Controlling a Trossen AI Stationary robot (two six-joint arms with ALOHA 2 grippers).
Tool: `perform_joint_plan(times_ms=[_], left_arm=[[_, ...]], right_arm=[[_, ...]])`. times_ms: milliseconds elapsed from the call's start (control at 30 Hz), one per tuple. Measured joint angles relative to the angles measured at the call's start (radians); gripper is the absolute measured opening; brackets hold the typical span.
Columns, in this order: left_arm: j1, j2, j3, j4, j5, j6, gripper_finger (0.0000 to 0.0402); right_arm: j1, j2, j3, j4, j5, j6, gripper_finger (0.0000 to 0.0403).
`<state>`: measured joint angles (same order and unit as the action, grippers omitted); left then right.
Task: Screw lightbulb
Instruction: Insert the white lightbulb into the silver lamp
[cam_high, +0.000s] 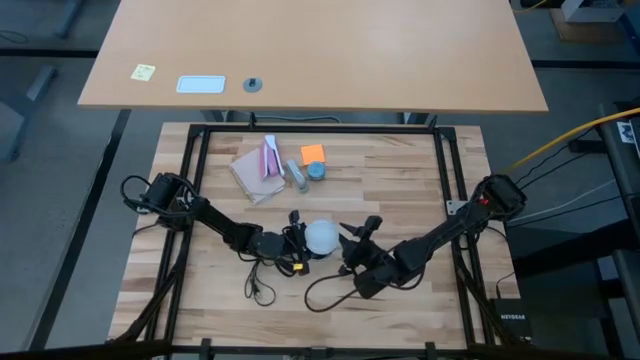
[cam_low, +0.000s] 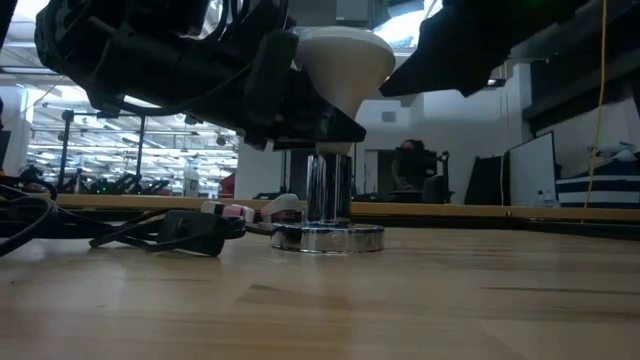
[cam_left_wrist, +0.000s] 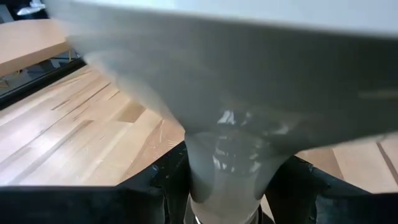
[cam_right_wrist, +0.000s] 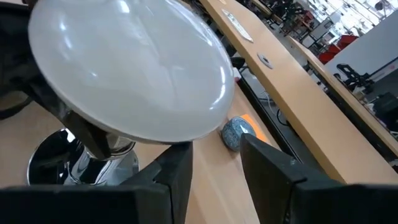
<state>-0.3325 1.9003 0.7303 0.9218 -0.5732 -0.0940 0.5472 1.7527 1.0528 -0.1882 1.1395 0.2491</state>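
Observation:
The lightbulb (cam_high: 322, 237), a frosted white globe, stands upright with its pale neck (cam_low: 343, 95) down on the silver socket (cam_low: 328, 190), whose round foot rests on the table. My left gripper (cam_high: 297, 243) reaches in from the table's left and is shut on the bulb's neck. My right gripper (cam_right_wrist: 214, 165) comes in from the right, close beside the globe (cam_right_wrist: 134, 68). It is open with nothing between its fingers. My left gripper pinches the bulb's tapering neck (cam_left_wrist: 227, 168) between its two fingers (cam_left_wrist: 165, 183), just under the globe. The fingers come in nearly level from the table's left. The bulb stays upright in the hold, its lower end at the top of the socket.
A thin black cord (cam_high: 285, 285) loops over the table near the front. Behind the bulb lie a tan and pink packet (cam_high: 258, 168), an orange block (cam_high: 313, 153) and a small blue-grey round piece (cam_right_wrist: 236, 132). A separate desk (cam_high: 320, 50) stands beyond the far edge.

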Motion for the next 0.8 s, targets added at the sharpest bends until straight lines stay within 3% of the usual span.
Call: perform_joint_plan(times_ms=[433, 800], left_arm=[[0.000, 0.000, 0.000, 0.007, 0.000, -0.084, 0.0166], [-0.007, -0.002, 0.000, 0.006, 0.000, 0.130, 0.0166]], right_arm=[[-0.013, 0.000, 0.000, 0.005, -0.052, -0.001, 0.0138], [-0.013, 0.000, 0.000, 0.007, -0.052, -0.001, 0.0138]])
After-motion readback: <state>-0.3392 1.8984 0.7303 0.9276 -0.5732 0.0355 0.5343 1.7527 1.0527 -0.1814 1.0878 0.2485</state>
